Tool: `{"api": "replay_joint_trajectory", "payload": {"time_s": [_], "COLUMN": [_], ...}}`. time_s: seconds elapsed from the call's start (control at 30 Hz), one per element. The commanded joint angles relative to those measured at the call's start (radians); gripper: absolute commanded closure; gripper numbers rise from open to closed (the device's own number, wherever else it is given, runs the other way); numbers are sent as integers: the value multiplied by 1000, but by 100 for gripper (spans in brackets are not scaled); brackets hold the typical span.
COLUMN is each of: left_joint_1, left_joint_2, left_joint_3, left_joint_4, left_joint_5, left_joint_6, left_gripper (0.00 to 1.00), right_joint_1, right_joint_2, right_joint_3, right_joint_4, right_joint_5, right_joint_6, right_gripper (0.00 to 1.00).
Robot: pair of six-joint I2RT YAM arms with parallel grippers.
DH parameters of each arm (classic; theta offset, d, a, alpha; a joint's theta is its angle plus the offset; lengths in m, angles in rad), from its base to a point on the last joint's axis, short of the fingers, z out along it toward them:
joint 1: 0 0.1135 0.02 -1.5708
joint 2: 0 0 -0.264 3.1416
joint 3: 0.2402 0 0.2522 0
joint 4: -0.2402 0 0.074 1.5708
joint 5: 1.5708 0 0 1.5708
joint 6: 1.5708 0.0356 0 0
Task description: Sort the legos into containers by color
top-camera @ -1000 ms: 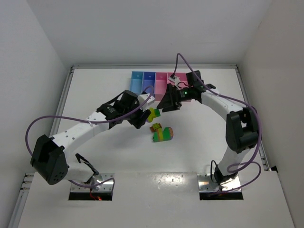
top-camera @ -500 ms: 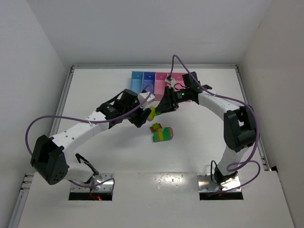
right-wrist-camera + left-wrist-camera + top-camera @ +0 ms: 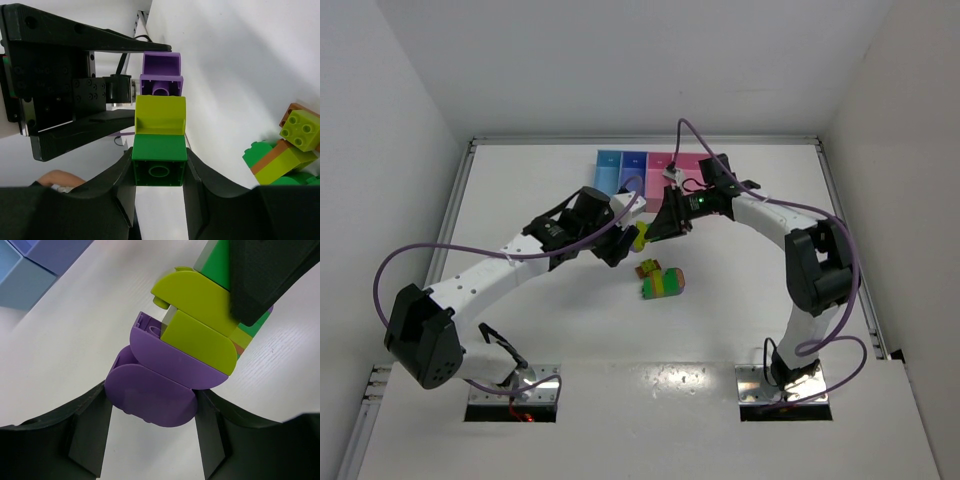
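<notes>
Containers (image 3: 610, 160) stand in a joined row at the far side of the table (image 3: 520, 180). Left gripper (image 3: 626, 246): jaws part-way closed, clamped on the purple end brick of a three-brick stack (image 3: 640, 238) of purple, yellow-green and green. Right gripper (image 3: 656, 230): fingers pressed against both sides of the green end brick of that stack. The stack sits between both grippers, near the containers on the side toward the arm bases. Loose clump (image 3: 664, 283) of green, yellow and orange bricks lies on the table, nearer the bases.

The stack of legos (image 3: 160, 117) is purple, yellow and green. The clump (image 3: 663, 284) on the white desk (image 3: 520, 190) has green, orange and yellow stripes.
</notes>
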Motion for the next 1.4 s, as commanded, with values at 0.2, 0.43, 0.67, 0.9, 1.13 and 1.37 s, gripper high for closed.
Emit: {"api": "replay_joint_trajectory", "payload": {"time_s": [0.2, 0.43, 0.67, 0.9, 1.13, 1.37], "left_joint_1": [22, 22, 56, 143, 267, 347], "left_joint_2": [-22, -31, 3, -43, -105, -105], "left_joint_3": [-80, -108, -108, -77, -59, -50], "left_joint_4": [40, 40, 40, 13, -10, -30], "left_joint_5": [-39, -30, -42, -13, -22, 18], "left_joint_6": [13, 13, -18, -27, -57, -68], "left_gripper": [88, 89, 89, 89, 89, 89], "right_joint_1": [-75, -126, -137, -105, 4, 26], "right_joint_2": [-77, -114, -117, 157, 475, 559], "right_joint_3": [-53, -74, 71, 534, 945, 1013], "right_joint_4": [18, -32, -164, -164, -173, -142], "right_joint_5": [-60, -39, 334, 556, 549, 682], "right_joint_6": [-30, -92, -302, -302, -245, -187], "right_gripper": [100, 100, 100, 100, 100, 100]}}
